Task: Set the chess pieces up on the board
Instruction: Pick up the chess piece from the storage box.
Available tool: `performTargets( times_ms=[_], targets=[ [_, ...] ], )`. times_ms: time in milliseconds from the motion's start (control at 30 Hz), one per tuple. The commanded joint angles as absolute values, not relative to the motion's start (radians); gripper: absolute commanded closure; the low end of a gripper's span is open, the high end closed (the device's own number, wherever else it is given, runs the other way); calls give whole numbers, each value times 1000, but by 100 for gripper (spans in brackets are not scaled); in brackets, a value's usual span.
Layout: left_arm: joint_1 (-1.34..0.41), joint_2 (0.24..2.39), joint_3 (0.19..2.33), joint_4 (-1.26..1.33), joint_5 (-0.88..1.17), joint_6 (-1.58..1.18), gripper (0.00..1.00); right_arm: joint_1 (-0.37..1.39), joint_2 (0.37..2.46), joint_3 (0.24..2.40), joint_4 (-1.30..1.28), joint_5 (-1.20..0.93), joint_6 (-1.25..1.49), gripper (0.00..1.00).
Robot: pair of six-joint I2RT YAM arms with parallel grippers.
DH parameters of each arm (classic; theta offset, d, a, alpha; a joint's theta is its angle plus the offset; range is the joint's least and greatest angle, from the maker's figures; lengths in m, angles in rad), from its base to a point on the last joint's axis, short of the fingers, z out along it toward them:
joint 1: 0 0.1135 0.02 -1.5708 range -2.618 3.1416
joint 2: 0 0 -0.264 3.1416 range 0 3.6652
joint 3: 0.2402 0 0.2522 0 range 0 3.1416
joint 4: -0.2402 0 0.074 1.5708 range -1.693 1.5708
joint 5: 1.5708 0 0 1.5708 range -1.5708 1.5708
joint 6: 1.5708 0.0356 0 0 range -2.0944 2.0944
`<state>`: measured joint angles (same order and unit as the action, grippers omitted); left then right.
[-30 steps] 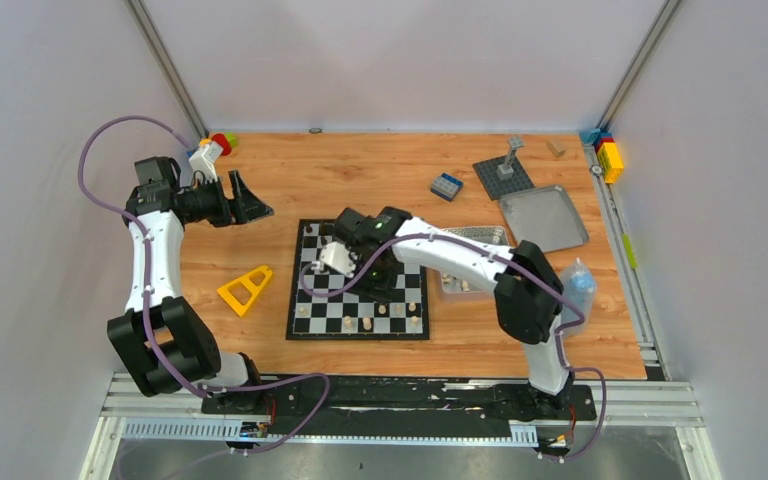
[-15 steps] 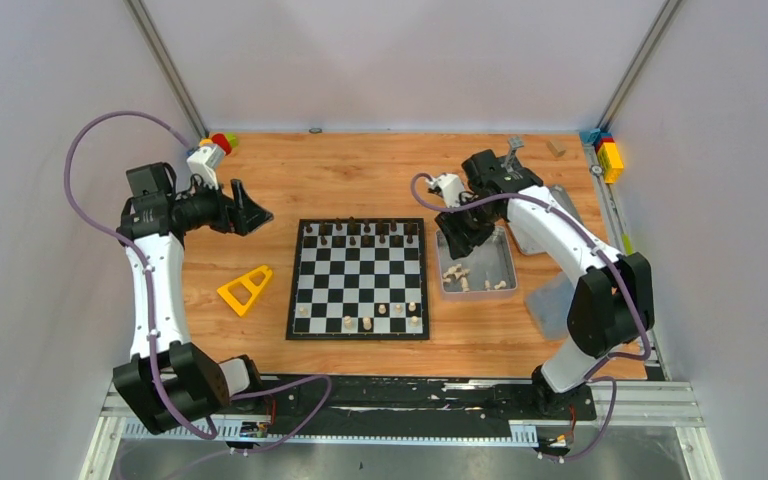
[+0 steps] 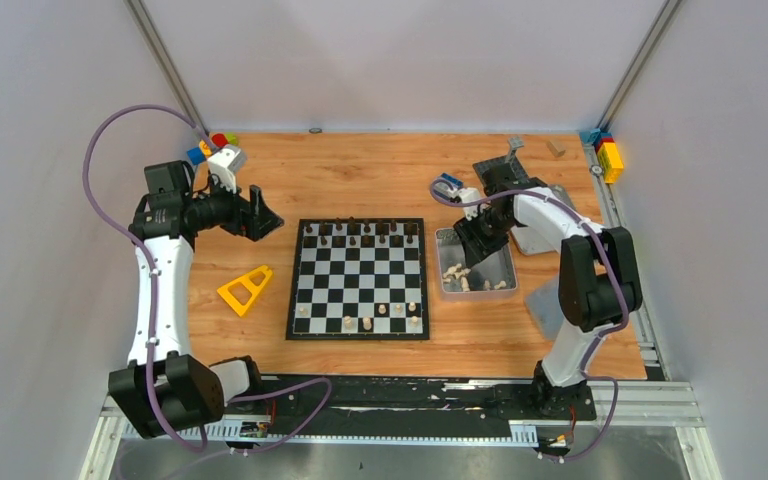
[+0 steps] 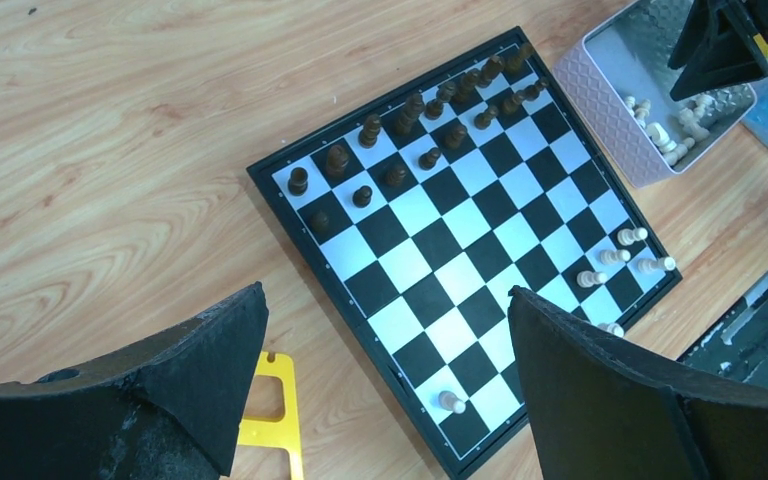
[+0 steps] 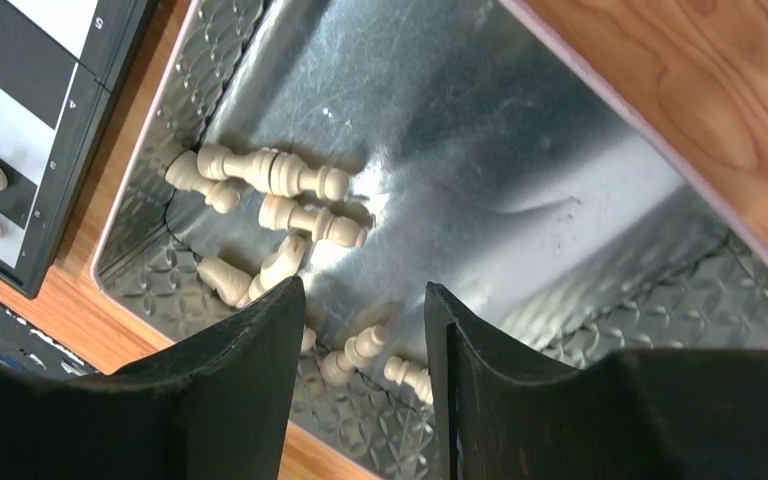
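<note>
Pale chess pieces (image 5: 290,175) lie toppled inside tin (image 5: 520,150), bunched at tin's near end. board (image 3: 358,280) sits just left of tin. Your right gripper (image 5: 365,300) hangs over tin, jaws parted, nothing between. Your left gripper (image 4: 385,300) well apart from tin, jaws spread wide, empty. Judge pieces light, hard, smooth, apt to roll. Pinch one across thick body, not slim neck.

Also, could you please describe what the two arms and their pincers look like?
The left arm and right arm have white shells between bulky black joints, with a thin purple cable looping along each. A small white camera box sits at each wrist. The left pincer and right pincer each have two matte black, wedge-shaped fingers.
</note>
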<state>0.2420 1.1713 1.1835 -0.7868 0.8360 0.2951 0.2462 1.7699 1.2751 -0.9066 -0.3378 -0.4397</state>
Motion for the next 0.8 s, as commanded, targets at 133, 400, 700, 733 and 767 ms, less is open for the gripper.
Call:
performTargets(
  times_ms=[133, 400, 700, 733, 767],
  targets=[
    [239, 1200, 1158, -761, 828, 334, 4, 250, 1862, 1335, -832, -423, -475, 51],
    [239, 1202, 1149, -739, 835, 324, 4, 271, 1892, 1356, -834, -423, -516, 52],
    [239, 1203, 1139, -723, 847, 319, 4, 321, 1893, 1320, -822, -399, -620, 50],
    [239, 1202, 1138, -722, 847, 318, 4, 326, 1893, 1319, -820, -398, -630, 50],
    [239, 1202, 1139, -723, 846, 319, 4, 331, 1895, 1319, -818, -397, -644, 50]
  ],
)
